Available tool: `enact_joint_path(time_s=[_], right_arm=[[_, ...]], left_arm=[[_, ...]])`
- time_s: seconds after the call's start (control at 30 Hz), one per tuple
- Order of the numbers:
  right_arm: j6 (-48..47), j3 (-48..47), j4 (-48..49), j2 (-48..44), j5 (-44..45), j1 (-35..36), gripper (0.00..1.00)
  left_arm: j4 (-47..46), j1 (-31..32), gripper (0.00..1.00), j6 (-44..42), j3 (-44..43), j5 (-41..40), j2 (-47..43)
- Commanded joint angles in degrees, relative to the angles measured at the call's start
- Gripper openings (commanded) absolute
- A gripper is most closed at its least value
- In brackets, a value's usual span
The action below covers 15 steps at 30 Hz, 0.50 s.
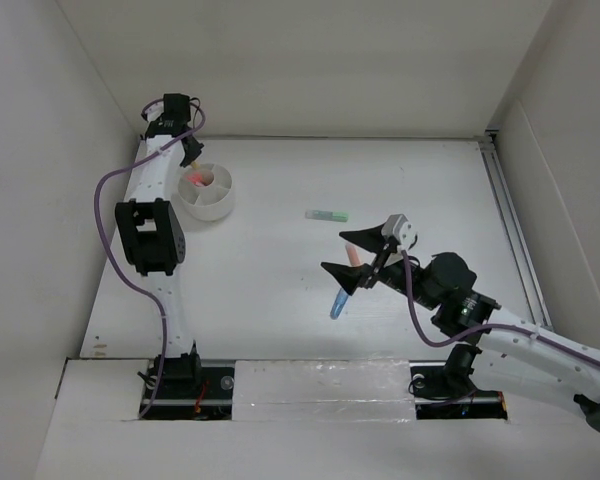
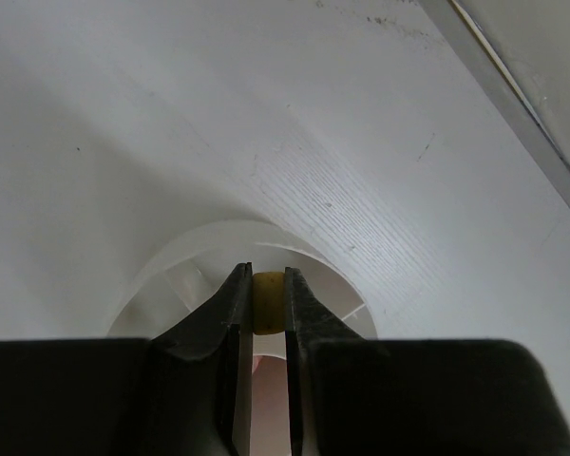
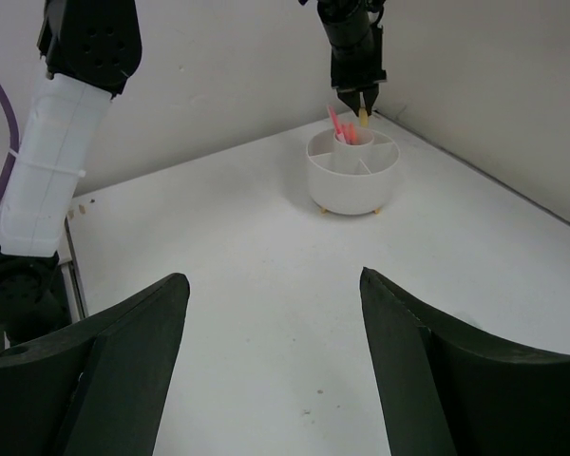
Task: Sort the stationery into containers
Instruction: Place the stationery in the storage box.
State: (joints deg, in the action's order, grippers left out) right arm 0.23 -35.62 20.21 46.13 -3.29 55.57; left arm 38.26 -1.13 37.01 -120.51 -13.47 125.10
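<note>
- tan block [image 2: 268,302] is clamped between the jaws of the left gripper [image 2: 266,277], just above the white tub [image 3: 351,185].
- risk: if the jaws let go off-centre, the small block may hit a divider or the rim and bounce onto the worktop [image 1: 280,170].
- pens [image 3: 340,128] stand in the middle cup, and a low descent could knock them.
- right gripper [image 3: 271,280] holds nothing, jaws wide apart, near the blue marker [image 1: 338,303].

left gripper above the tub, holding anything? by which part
A small tan block, pinched by two opposite sides between the left gripper's fingers, above the white tub.
</note>
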Motion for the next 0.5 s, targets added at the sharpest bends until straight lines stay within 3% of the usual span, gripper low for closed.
enact_joint_path(time_s=[0.0,0.47], right_arm=[[0.0,0.0,1.5,-0.7,0.2,0.4,0.79],[0.0,1.1,1.5,-2.4,0.2,0.4,0.79]], left_arm=[[-1.8,0.0,0.00,-1.4,-2.4,0.1,-0.2],[-3.0,0.0,0.00,-1.9,-0.9,1.3,-0.2]])
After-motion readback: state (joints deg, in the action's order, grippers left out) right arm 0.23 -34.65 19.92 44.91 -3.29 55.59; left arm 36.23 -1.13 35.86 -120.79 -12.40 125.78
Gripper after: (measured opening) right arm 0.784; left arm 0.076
